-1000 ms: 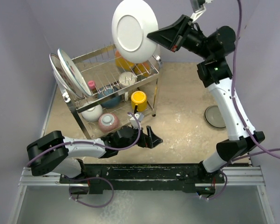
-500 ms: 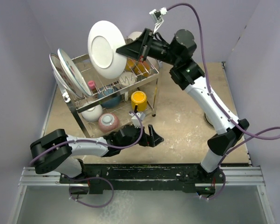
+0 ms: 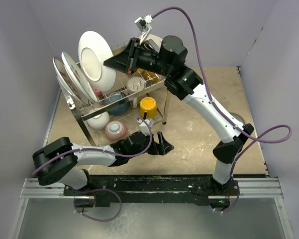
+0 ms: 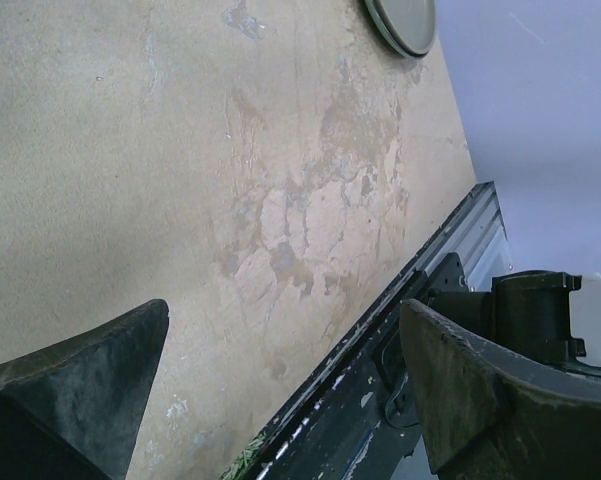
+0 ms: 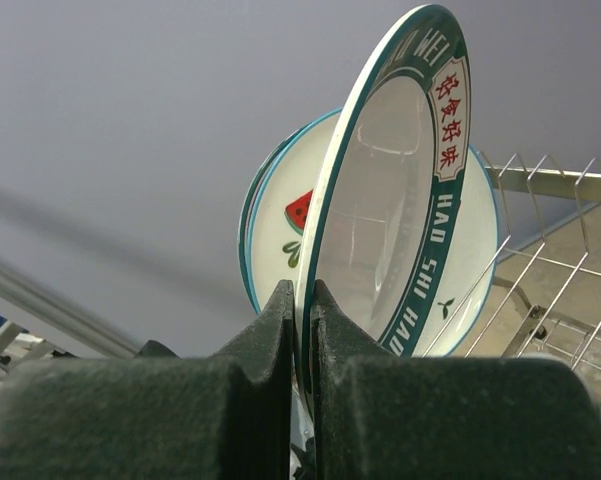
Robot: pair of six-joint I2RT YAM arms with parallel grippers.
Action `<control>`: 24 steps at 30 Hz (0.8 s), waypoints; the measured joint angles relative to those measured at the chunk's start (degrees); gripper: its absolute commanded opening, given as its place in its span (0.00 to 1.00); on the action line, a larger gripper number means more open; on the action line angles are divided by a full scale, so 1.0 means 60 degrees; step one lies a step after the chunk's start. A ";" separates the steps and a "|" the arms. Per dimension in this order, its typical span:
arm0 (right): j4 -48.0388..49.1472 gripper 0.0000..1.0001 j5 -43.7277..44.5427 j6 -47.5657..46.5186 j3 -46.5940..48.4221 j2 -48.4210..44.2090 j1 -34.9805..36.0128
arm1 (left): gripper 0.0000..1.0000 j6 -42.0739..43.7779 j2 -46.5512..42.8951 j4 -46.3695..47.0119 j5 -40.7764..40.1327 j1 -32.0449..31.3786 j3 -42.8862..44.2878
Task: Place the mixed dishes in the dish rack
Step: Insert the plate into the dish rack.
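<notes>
right fingers (image 5: 302, 300): closing hard on the lower rim of the red-lettered white plate (image 5: 380, 200), pinching it edge-on so it is hanging upright and not flat.
red-lettered white plate: hovering in the air over the left end of the dish rack (image 3: 166, 102), above the top tier, with its face turning toward the plates already standing there.
reason for the hold: a rim pinch is keeping the plate thin side down, which is how it is going to fit between the wire dividers (image 5: 540, 262).
teal-rimmed plate (image 5: 280, 230): standing upright in the rack just behind the held one, showing the row the new plate is lining up with.
lower tier: carrying the white bowl (image 3: 98, 120), a small patterned bowl (image 3: 115, 130) and the yellow cup (image 3: 148, 105), leaving the plate slots above to the plates.
left fingers (image 4: 280, 310): standing spread wide and gripping nothing, hanging low over the bare tabletop (image 4: 180, 150) in front of the rack, out of the other arm's path.
grey plate (image 4: 402, 18): lying flat on the tabletop, well apart from the rack, waiting to be loaded.
step in hand: judging by the pose, the plate is being brought down toward a free slot beside the standing plates.
risk: the rim is likely to be knocking its neighbour if the plate is tilting on the way in.
</notes>
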 measured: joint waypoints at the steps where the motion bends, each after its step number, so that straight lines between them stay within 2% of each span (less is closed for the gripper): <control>1: -0.0036 0.00 0.0091 -0.0087 0.0029 0.0018 0.0066 | 0.99 -0.0033 0.0000 -0.0007 -0.0007 0.0000 0.0000; 18: -0.1071 0.00 0.1785 -0.1759 0.0047 0.0335 0.0994 | 0.99 -0.0208 0.0000 -0.0044 -0.0047 0.0000 -0.0029; 24: -0.1115 0.15 0.2277 -0.2532 0.0047 0.0335 0.1293 | 0.99 -0.0211 -0.0004 -0.0047 -0.0051 0.0000 -0.0029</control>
